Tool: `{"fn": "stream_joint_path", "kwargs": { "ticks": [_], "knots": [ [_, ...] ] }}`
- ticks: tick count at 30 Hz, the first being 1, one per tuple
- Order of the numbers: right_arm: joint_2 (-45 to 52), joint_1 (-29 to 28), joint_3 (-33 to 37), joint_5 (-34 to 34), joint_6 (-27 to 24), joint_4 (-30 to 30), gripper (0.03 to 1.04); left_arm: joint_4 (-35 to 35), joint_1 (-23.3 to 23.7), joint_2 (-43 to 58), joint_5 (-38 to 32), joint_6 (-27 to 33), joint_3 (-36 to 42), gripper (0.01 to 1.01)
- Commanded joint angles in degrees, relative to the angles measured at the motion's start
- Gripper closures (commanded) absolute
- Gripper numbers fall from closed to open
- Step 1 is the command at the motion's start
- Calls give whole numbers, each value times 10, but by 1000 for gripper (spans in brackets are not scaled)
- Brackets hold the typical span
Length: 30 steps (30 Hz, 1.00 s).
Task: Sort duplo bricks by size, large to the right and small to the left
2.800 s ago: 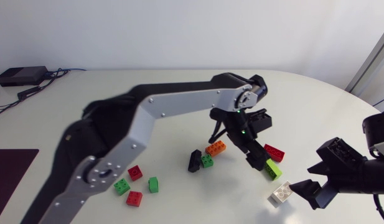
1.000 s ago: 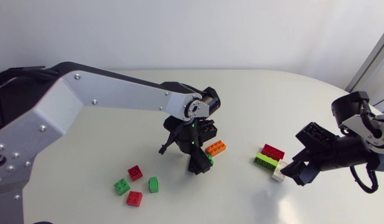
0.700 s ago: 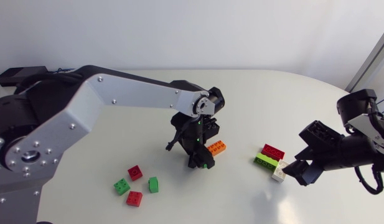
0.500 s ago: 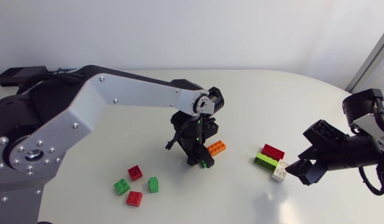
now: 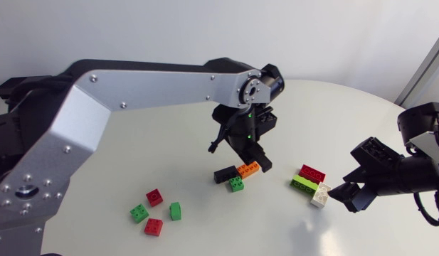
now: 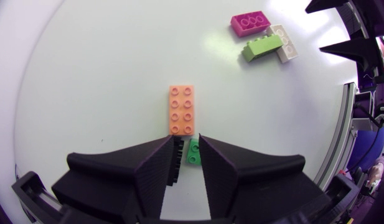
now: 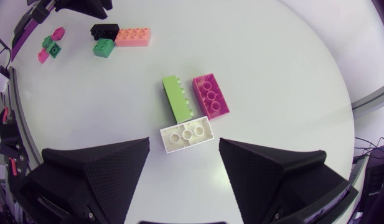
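My left gripper (image 5: 256, 161) hangs shut and empty above the middle cluster: an orange long brick (image 5: 247, 169), a black brick (image 5: 225, 174) and a small green brick (image 5: 237, 185). In the left wrist view the fingertips (image 6: 190, 140) nearly touch; the green brick (image 6: 193, 151) shows on the table below them, the orange brick (image 6: 182, 110) just ahead. On the right lie a red brick (image 5: 312, 173), a lime brick (image 5: 303, 185) and a white brick (image 5: 321, 194). My right gripper (image 5: 345, 193) stands open just right of the white brick (image 7: 187, 134), which lies at its fingertips.
Several small red and green bricks (image 5: 154, 212) lie at the front left. The lime brick (image 7: 177, 98) and the red brick (image 7: 210, 95) sit side by side just beyond the white one. The table's curved edge (image 5: 390, 107) runs behind my right arm.
My left gripper closed over the black and green bricks, then rose and shifted right holding nothing; the black brick now lies uncovered. My right gripper drew back slightly from the white brick.
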Motion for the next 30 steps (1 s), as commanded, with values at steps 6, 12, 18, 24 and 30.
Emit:
{"fn": "stream_joint_path", "kwargs": {
  "ticks": [6, 12, 18, 24, 30],
  "knots": [
    [-9, -7, -39, -1, -25, -9, 254, -22, 19, 16, -30, -10, -22, 646],
    [-4, -8, -41, -2, -29, -3, 254, 6, 60, -32, -30, 23, -121, 361],
    [-1, -6, -45, -2, -28, 0, 254, 23, 74, -46, -25, 41, -156, 359],
    [-4, -8, -48, -1, -29, 0, 254, 25, 65, -48, -4, 52, -156, 325],
    [-4, -10, -48, -1, -29, 0, 254, 28, 68, -25, 13, 77, -144, 318]
  ]
}}
